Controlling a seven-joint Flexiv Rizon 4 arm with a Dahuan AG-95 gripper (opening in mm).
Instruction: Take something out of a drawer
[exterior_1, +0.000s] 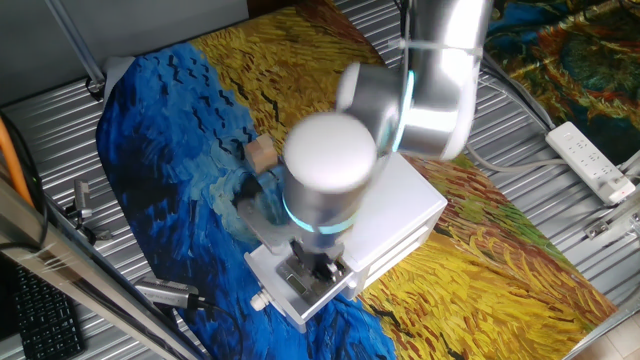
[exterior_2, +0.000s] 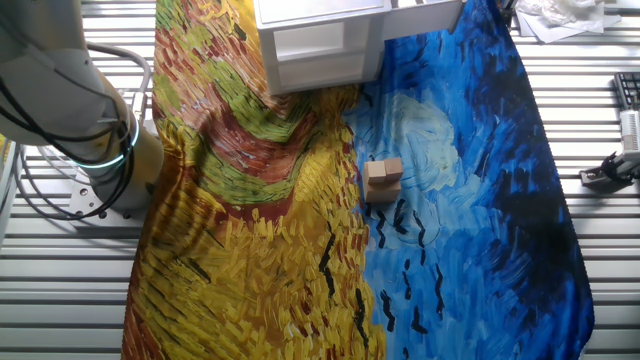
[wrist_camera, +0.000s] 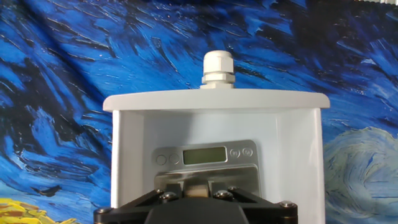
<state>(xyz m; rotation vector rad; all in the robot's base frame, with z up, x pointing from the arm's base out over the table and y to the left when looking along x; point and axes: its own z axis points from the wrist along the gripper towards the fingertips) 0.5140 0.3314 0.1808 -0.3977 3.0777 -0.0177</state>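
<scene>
The white drawer (wrist_camera: 214, 99) stands pulled out of the small white cabinet (exterior_1: 400, 215), its round knob (wrist_camera: 217, 68) pointing away from me. In one fixed view the drawer (exterior_1: 300, 300) juts out over the blue cloth. My gripper (wrist_camera: 196, 190) is down inside the drawer, over a flat grey device with a small display (wrist_camera: 205, 155) on the drawer floor. A small tan block (wrist_camera: 196, 186) sits tightly between my fingers. In one fixed view the gripper (exterior_1: 315, 265) is mostly hidden under the arm's wrist.
A second tan wooden block (exterior_1: 262, 152) lies on the blue cloth beside the cabinet; it also shows in the other fixed view (exterior_2: 383, 175). The cabinet (exterior_2: 320, 40) stands at the picture's top edge there. A white power strip (exterior_1: 592, 160) lies on the metal table.
</scene>
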